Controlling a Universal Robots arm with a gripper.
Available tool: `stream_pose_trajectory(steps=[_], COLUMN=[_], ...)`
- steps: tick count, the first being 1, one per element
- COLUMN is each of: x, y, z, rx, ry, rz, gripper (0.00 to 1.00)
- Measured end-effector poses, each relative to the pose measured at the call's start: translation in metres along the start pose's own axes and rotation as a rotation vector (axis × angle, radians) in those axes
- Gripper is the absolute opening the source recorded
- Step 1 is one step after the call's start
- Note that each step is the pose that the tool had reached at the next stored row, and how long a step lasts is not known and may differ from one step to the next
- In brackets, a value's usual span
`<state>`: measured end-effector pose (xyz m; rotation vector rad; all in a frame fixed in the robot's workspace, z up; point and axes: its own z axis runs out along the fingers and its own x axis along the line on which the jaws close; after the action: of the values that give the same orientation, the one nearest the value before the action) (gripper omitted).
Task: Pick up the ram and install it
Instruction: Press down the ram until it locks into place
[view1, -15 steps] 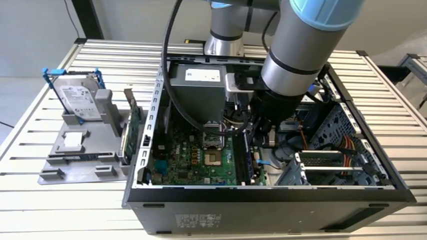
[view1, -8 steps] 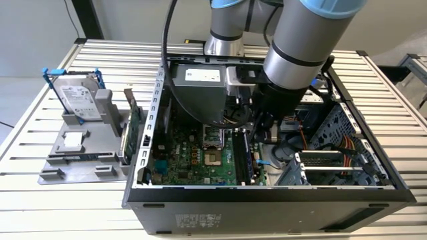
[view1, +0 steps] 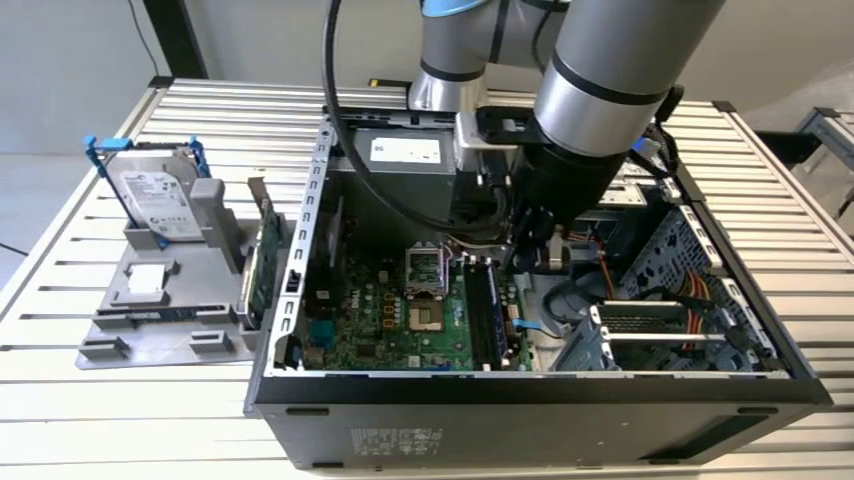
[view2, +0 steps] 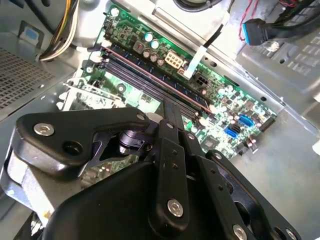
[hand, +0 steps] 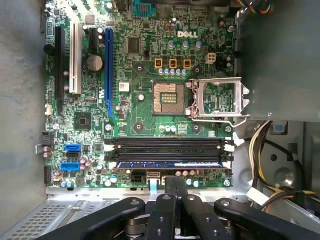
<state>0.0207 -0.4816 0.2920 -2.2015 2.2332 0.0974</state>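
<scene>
The ram (hand: 170, 163) sits seated in the memory slot nearest the board edge, apparently fully home, while the tool (hand: 175, 187), fingers pressed together, hovers just beside it inside the computer case (view1: 534, 395).

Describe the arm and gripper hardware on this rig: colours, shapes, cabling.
The arm is built of silver-grey cylindrical tubes with black bands at the joints and a light blue cap at the top. A black cable loops down beside it. The gripper is matte black, made of chunky rounded linkage bars pinned with silver screws.
</scene>
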Motion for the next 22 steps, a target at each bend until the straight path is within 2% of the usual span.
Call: stream_pose_trajectory(steps=[17, 19, 22], x=[-0.0019, -0.002, -0.0021], y=[0.0017, 0.0018, 0.0018], z=[-0.0409, -0.0438, -0.0447], rx=[-0.0001, 0.0, 0.0], ry=[0.0001, 0.0, -0.0003], rz=[0.0, 0.0, 0.0], gripper=[0.0, 0.0, 0.0])
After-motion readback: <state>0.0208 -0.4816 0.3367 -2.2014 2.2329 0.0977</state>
